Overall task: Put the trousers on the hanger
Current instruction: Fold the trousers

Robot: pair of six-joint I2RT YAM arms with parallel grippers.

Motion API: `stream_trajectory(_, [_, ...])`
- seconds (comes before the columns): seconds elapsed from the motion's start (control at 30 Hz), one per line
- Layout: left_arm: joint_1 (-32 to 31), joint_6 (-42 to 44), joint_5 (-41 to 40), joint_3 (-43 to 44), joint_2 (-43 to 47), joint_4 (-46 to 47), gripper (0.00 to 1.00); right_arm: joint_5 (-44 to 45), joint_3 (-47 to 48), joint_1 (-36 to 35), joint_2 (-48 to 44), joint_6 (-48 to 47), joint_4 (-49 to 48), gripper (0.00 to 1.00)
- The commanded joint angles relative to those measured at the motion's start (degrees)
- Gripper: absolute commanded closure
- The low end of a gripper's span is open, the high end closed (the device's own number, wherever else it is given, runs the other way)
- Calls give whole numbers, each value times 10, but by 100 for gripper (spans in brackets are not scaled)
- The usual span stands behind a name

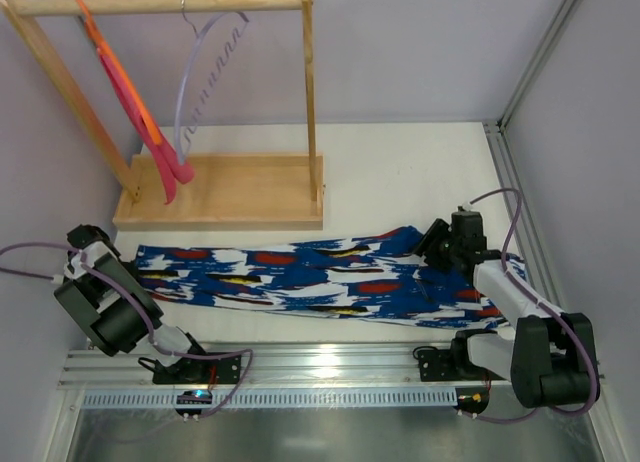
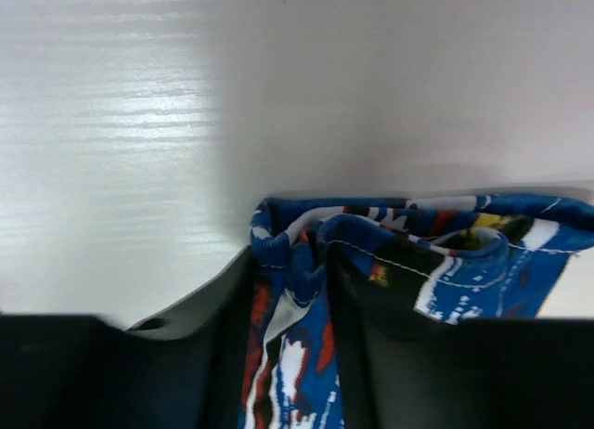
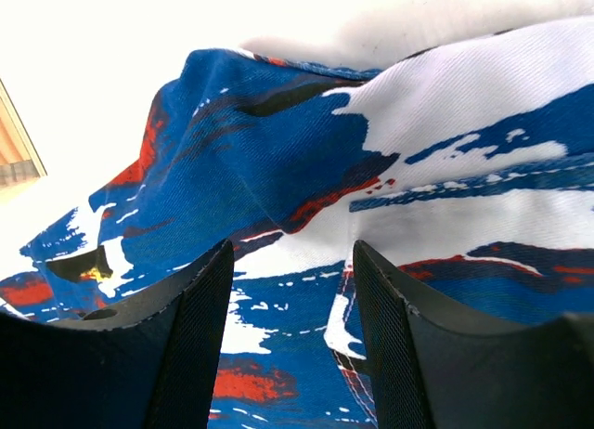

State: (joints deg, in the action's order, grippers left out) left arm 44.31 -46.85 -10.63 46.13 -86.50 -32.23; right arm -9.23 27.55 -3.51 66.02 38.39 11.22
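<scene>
The printed blue, white, red and black trousers [image 1: 300, 277] lie stretched left to right across the table in front of the rack. My left gripper [image 1: 118, 257] is at their left end, shut on a bunched hem of the trousers [image 2: 464, 234], with the cloth squeezed between its fingers [image 2: 292, 262]. My right gripper [image 1: 428, 244] is over the right part of the trousers [image 3: 278, 141], jaws open, and its fingertips [image 3: 290, 253] straddle the cloth. The pale lavender hanger [image 1: 205, 72] hangs empty by its metal hook from the wooden rail.
A wooden rack with a flat base [image 1: 220, 192] stands at the back left. An orange hanger with plain pink-red cloth [image 1: 140, 112] hangs at the rail's left. A metal frame post [image 1: 520, 182] borders the right side. A metal rail [image 1: 330, 367] runs along the near edge.
</scene>
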Motion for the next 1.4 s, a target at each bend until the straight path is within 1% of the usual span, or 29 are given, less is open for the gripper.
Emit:
stream_trajectory(0.0, [9, 7, 32, -16, -14, 59, 78, 23, 27, 3, -22, -19, 9, 42])
stream_trajectory(0.1, [9, 11, 15, -2, -3, 34, 96, 22, 35, 3, -32, -27, 19, 43])
stream_trajectory(0.13, [8, 14, 9, 12, 4, 24, 99, 19, 37, 3, -34, -28, 21, 43])
stream_trajectory(0.27, [-2, 25, 10, 31, 55, -12, 100, 20, 53, 3, -46, -25, 40, 42])
stream_trajectory(0.3, [-29, 25, 11, 25, 91, -11, 99, 24, 59, 3, -50, -23, 47, 43])
stream_trajectory(0.37, [-62, 21, -7, 17, 127, -28, 99, 27, 69, 3, -58, -19, 52, 42])
stream_trajectory(0.4, [-93, 24, -7, 13, 147, -25, 99, 27, 75, 3, -60, -19, 63, 42])
stream_trajectory(0.47, [-128, 33, -11, 8, 211, -23, 99, 26, 103, 3, -60, -24, 81, 41])
stream_trajectory(0.5, [-172, 38, -1, 2, 230, -21, 99, 29, 122, 3, -63, -28, 103, 41])
stream_trajectory(0.57, [-232, 41, 5, -4, 292, -20, 99, 28, 134, 3, -69, -35, 118, 39])
stream_trajectory(0.6, [-288, 35, 4, -15, 315, -21, 99, 19, 140, 3, -77, -35, 125, 38])
stream_trajectory(0.63, [-312, 31, 16, -24, 334, -16, 100, 8, 143, 3, -82, -38, 126, 37])
stream_trajectory(0.67, [-336, 29, 35, -36, 372, 7, 99, -2, 145, 3, -84, -40, 128, 32])
stream_trajectory(0.7, [-382, 18, 73, -49, 388, 18, 99, -18, 152, 3, -84, -42, 139, 30])
stream_trajectory(0.77, [-430, 3, 93, -89, 426, 34, 99, -36, 149, 3, -88, -51, 141, 27])
stream_trajectory(0.8, [-485, -16, 104, -104, 435, 54, 99, -43, 141, 3, -88, -56, 138, 27])
stream_trajectory(0.83, [-512, -31, 105, -144, 443, 72, 99, -51, 134, 3, -80, -59, 133, 27])
stream_trajectory(0.87, [-540, -44, 105, -163, 449, 87, 99, -49, 129, 3, -73, -53, 130, 27])
stream_trajectory(0.9, [-598, -56, 105, -185, 452, 120, 100, -41, 127, 3, -64, -45, 149, 28])
stream_trajectory(0.97, [-657, -83, 78, -225, 441, 148, 99, -2, 122, 2, -48, -9, 171, 29])
stream_trajectory(1.0, [-712, -90, 60, -228, 414, 156, 100, 13, 114, 2, -47, 1, 184, 30])
stream_trajectory(1.03, [-735, -95, 36, -230, 398, 168, 100, 23, 109, 2, -46, 9, 187, 30])
stream_trajectory(1.1, [-784, -88, 40, -226, 344, 195, 100, 40, 102, 2, -44, 11, 193, 30])
stream_trajectory(1.17, [-809, -76, 42, -216, 316, 211, 98, 54, 103, 2, -41, 6, 205, 30])
stream_trajectory(1.23, [-825, -79, 30, -197, 304, 192, 86, 67, 106, 2, -43, -2, 226, 30])
stream_trajectory(1.27, [-824, -83, 26, -194, 308, 177, 79, 73, 108, 2, -44, 0, 234, 30])
stream_trajectory(1.3, [-824, -88, 25, -191, 317, 173, 61, 90, 112, 2, -47, 4, 256, 30])
stream_trajectory(1.33, [-824, -92, 24, -187, 326, 167, 53, 119, 117, 2, -46, 24, 270, 30])
stream_trajectory(1.37, [-824, -95, 24, -184, 348, 163, 47, 135, 124, 2, -45, 40, 287, 30])
